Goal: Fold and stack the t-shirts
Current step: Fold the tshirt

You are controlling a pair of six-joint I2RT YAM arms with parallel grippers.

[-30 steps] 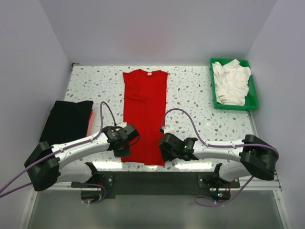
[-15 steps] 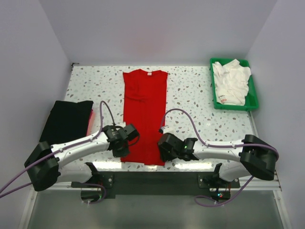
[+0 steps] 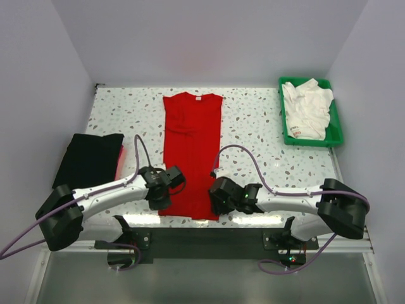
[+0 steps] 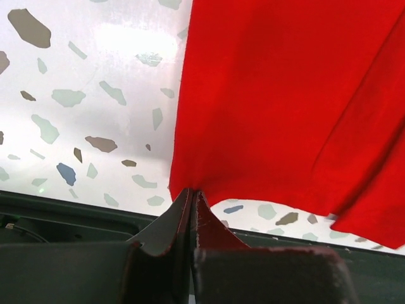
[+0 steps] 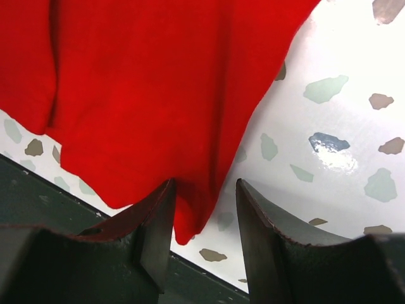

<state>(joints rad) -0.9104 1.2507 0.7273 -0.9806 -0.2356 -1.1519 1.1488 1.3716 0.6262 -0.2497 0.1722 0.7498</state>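
The red t-shirt lies in a long narrow strip down the middle of the table, neck label at the far end. My left gripper is shut on its near left hem corner. My right gripper is open at the near right hem corner, and the red cloth hangs between its fingers. A black t-shirt lies folded at the left. White t-shirts lie crumpled in the green tray.
The green tray stands at the far right corner. Something red shows under the black shirt's right edge. The table's near edge and a dark rail lie just below both grippers. Speckled tabletop lies between shirt and tray.
My left gripper has slid a little to the left with the hem corner. The right gripper has barely moved.
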